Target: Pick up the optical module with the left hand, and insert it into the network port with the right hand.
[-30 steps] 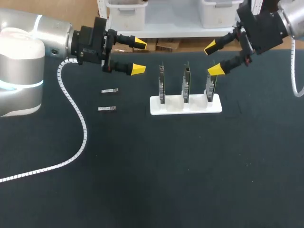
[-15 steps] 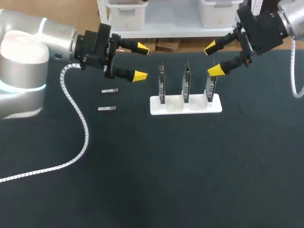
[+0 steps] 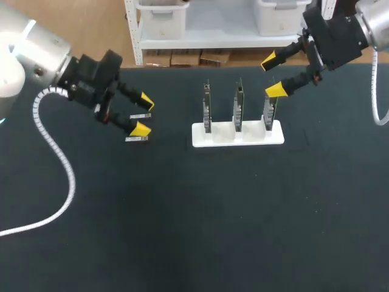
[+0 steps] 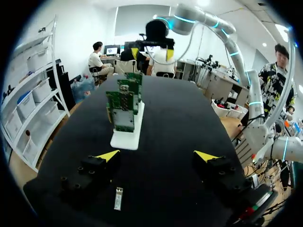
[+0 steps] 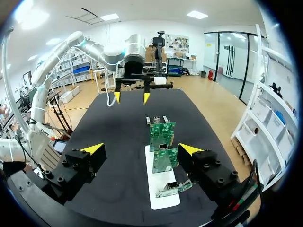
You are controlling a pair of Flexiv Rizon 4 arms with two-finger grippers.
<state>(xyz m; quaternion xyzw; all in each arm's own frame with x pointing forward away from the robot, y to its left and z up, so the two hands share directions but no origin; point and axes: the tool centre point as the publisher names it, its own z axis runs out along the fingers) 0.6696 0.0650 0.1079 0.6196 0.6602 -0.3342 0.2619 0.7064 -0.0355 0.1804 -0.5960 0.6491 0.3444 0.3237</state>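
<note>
Head view has the left hand [image 3: 143,115] low over the black tabletop [image 3: 200,213], its yellow-tipped fingers spread wide apart and holding nothing. A second ago it hung well behind the two modules, level with the top of the boards. Since then the left arm has pulled back toward its own side and dropped the hand onto the modules' spot.

The farther optical module [image 3: 141,115] lies flat between the two tips. The nearer optical module [image 3: 136,139] lies just beside the lower tip. Neither module has shifted from where it lay before.

Left wrist view shows one optical module [image 4: 118,197] flat on the tabletop under the hand, closer to one finger than the other and touched by neither. Which of the two it is cannot be told.

The right hand [image 3: 273,75] has not moved. It hovers over the end of the white holder [image 3: 237,135] on the right arm's side, fingers spread and empty. Three circuit boards [image 3: 238,106] stand upright in the holder, unchanged. Right wrist view has them ahead of that hand, nearer one finger.

A white coiled cable [image 3: 61,176] trails from the left arm across the tabletop, and its loop now lies further toward the left arm's side.
</note>
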